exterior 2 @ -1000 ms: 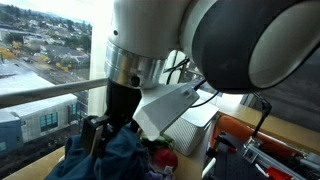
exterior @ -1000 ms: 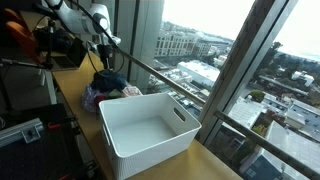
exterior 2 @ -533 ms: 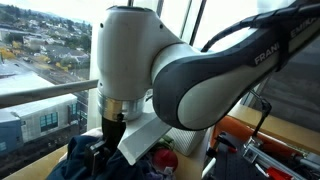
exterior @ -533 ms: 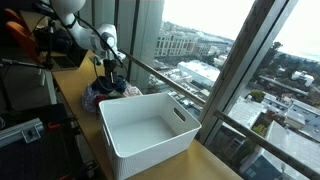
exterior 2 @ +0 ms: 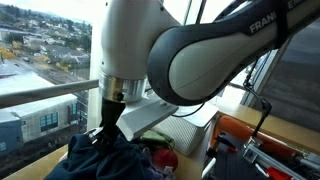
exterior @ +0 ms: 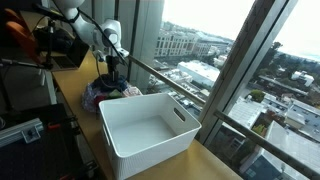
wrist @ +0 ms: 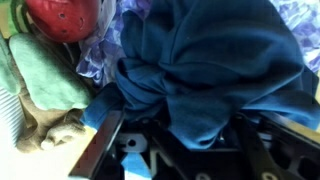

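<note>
A heap of clothes [exterior: 105, 90] lies on the wooden counter beside a white plastic basket [exterior: 186, 118]. My gripper [exterior: 112, 68] points straight down into the top of the heap. In the wrist view, a dark blue cloth [wrist: 210, 60] is bunched between the gripper's [wrist: 180, 122] two black fingers and touches both. The same blue cloth [exterior 2: 110, 160] shows under the gripper [exterior 2: 100, 135] in an exterior view. A red item [wrist: 62, 18], a green cloth [wrist: 45, 75] and a purple patterned cloth [wrist: 100, 55] lie beside it in the heap.
The basket is empty and stands right next to the heap, nearer the camera. A window with a metal railing [exterior: 170, 80] runs along the counter's far side. Dark equipment [exterior: 30, 50] stands behind the arm, and an orange surface [exterior 2: 250, 140] sits past the basket [exterior 2: 190, 130].
The arm has come down onto the clothes heap. The fingers, wide open a second ago, have drawn in around a fold of the dark blue cloth.
</note>
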Available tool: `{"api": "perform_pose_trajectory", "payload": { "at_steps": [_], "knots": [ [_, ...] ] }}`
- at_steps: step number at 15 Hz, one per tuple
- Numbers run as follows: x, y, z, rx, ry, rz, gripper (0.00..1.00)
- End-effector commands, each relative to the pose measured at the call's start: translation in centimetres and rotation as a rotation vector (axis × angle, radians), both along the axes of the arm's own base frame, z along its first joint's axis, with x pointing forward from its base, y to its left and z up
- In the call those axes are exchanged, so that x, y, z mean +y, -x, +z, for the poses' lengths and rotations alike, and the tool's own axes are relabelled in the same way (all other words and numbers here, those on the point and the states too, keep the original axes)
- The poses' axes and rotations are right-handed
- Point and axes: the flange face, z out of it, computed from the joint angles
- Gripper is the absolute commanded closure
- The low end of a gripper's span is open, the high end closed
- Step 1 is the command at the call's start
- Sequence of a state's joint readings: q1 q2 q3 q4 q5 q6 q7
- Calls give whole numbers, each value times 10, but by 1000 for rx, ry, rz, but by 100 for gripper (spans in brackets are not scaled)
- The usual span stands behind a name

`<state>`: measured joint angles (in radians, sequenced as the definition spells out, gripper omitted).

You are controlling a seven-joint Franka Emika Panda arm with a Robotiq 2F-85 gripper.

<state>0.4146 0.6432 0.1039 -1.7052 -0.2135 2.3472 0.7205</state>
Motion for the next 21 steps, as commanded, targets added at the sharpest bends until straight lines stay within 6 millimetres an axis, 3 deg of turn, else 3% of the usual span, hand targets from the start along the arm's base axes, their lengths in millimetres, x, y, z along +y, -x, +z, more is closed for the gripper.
{"api": "perform_pose_trajectory", "payload": {
  "at_steps": [1, 2, 6, 11, 16, 21],
  "knots": [
    [-33, 3, 51, 3, -26, -28, 91],
    [-42, 3, 70, -7, -32, -40, 98],
    [-89, -3, 153, -78, -42, -98, 95],
    [-179, -12, 257, -182, -39, -200, 95],
    [-286, -19, 304, -245, -22, -325, 95],
    [-362, -15, 324, -278, -8, -425, 95]
  ]
}}
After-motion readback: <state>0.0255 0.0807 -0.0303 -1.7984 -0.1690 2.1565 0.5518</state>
